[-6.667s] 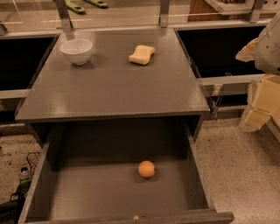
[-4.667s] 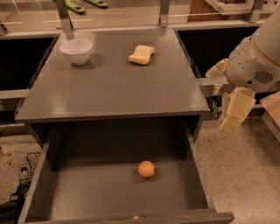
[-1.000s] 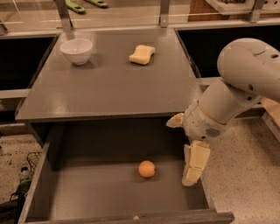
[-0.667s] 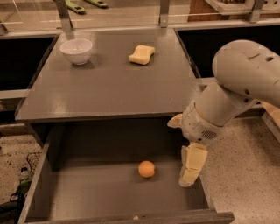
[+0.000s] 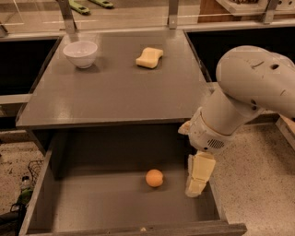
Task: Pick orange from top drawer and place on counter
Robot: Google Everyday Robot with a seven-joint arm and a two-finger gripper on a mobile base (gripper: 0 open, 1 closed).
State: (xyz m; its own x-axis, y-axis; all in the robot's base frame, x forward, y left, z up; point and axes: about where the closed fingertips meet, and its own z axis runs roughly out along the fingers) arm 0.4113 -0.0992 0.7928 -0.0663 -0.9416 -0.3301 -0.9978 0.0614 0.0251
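The orange [image 5: 154, 178] lies on the bare floor of the open top drawer [image 5: 92, 207], a little right of the middle. My gripper [image 5: 195, 184] hangs down into the drawer's right side, close to the orange's right and not touching it. The white arm reaches in from the right, over the drawer's right wall. The counter [image 5: 115, 87] is the flat dark-grey top above the drawer.
A white bowl [image 5: 80, 54] stands at the counter's back left and a pale yellow sponge [image 5: 149, 57] at its back middle. Metal posts [image 5: 173, 11] rise behind the counter. Speckled floor [image 5: 258, 184] lies to the right of the drawer.
The arm has swung in from the right and come down into the drawer. Over the last second the gripper crept left, closer to the orange, which has not moved.
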